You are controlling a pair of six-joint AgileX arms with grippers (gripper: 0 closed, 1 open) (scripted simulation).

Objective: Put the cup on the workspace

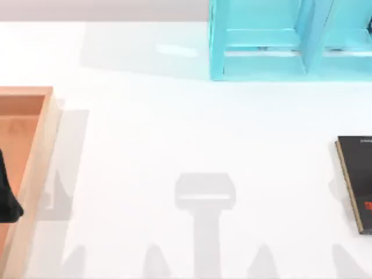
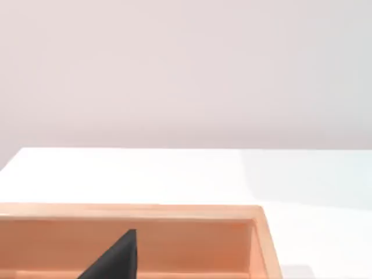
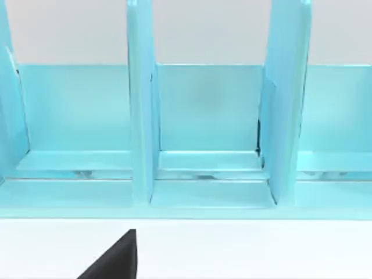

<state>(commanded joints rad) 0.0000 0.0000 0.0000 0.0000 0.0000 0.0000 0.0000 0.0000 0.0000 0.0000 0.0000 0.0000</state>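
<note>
Spanning the whole scene, the flat white workspace (image 1: 174, 133) carries a light-blue shelf unit (image 1: 290, 40) with upright dividers at the far side, an orange wooden tray (image 1: 35, 145) at the left edge and a black book (image 1: 356, 183) at the right edge. My left gripper (image 1: 9, 195) hangs over the tray; whether its fingers are spread I cannot tell.

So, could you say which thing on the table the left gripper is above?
The orange tray at the left; the left gripper hangs over it, not the blue shelf or black book.
</note>
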